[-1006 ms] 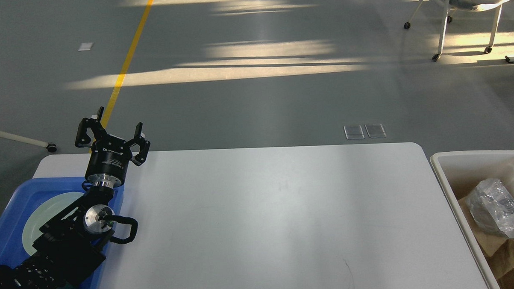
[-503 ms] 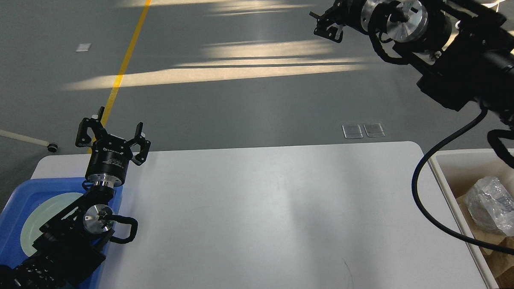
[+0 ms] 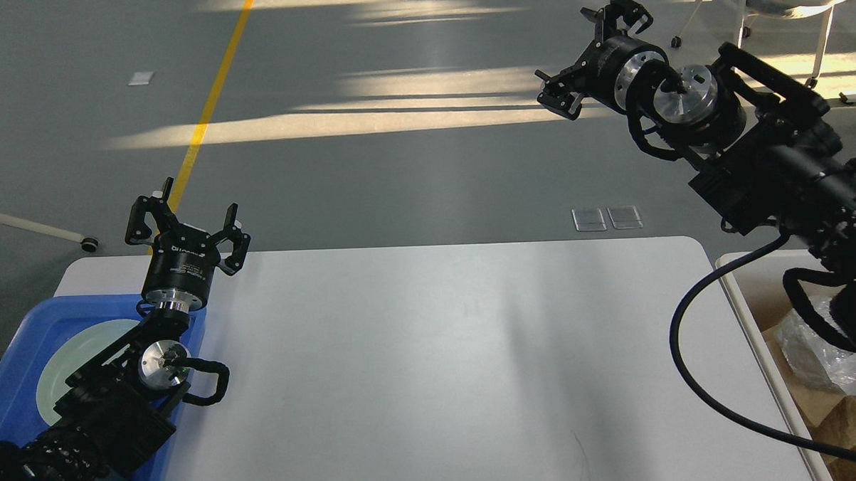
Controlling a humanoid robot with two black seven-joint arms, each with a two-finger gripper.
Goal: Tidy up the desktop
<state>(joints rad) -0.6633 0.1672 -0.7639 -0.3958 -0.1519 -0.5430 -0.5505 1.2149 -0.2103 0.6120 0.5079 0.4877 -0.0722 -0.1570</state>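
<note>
Head view: right tool (image 3: 594,55) newly swung in high, spread, empty; left tool (image 3: 185,224) unmoved, spread, empty; surface (image 3: 439,368) looks tidied.

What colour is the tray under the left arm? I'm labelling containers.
Blue; the tray holds a pale green plate, clearest in the head view.

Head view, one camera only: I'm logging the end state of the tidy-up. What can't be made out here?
- Blue tray: cut off by the left and bottom edges; the left arm hides part of the pale plate.
- Off-white bin: cut off at the right edge; the right arm covers part of its contents.
- Desktop: near edge out of frame.
- Right end effector: seen from behind, so anything between its fingers is unclear.
</note>
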